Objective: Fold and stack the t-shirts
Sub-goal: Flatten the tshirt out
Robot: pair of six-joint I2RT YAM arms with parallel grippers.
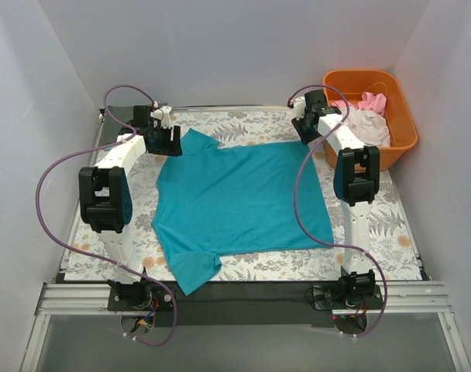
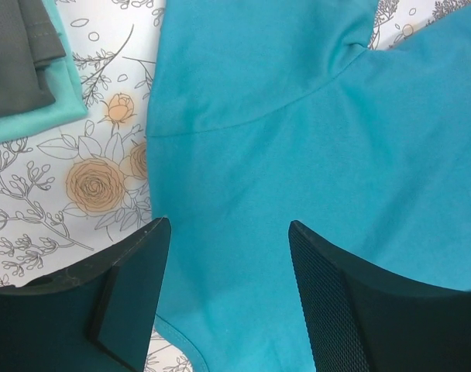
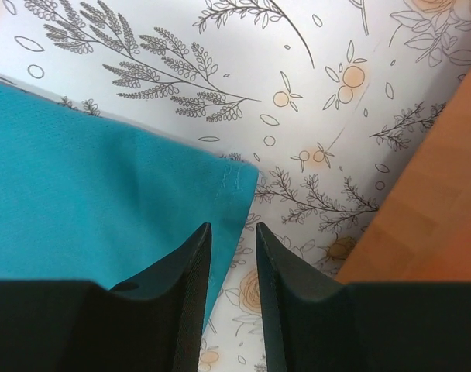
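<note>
A teal t-shirt (image 1: pixel 239 198) lies spread flat on the floral table covering (image 1: pixel 375 225). My left gripper (image 1: pixel 167 139) is open wide just above its far left shoulder, with teal cloth (image 2: pixel 297 139) under and between the jaws (image 2: pixel 228 225). My right gripper (image 1: pixel 304 130) is at the shirt's far right corner. Its jaws (image 3: pixel 233 229) stand a narrow gap apart, and the shirt's hem corner (image 3: pixel 88 194) lies flat under the left finger. A folded dark grey shirt (image 2: pixel 15 54) lies on a folded teal one (image 2: pixel 49 108) beside my left gripper.
An orange tub (image 1: pixel 398 116) stands at the back right, holding a pink shirt (image 1: pixel 373 101) and a white one (image 1: pixel 367 124). Its side shows in the right wrist view (image 3: pixel 429 209), close to the gripper. White walls enclose the table.
</note>
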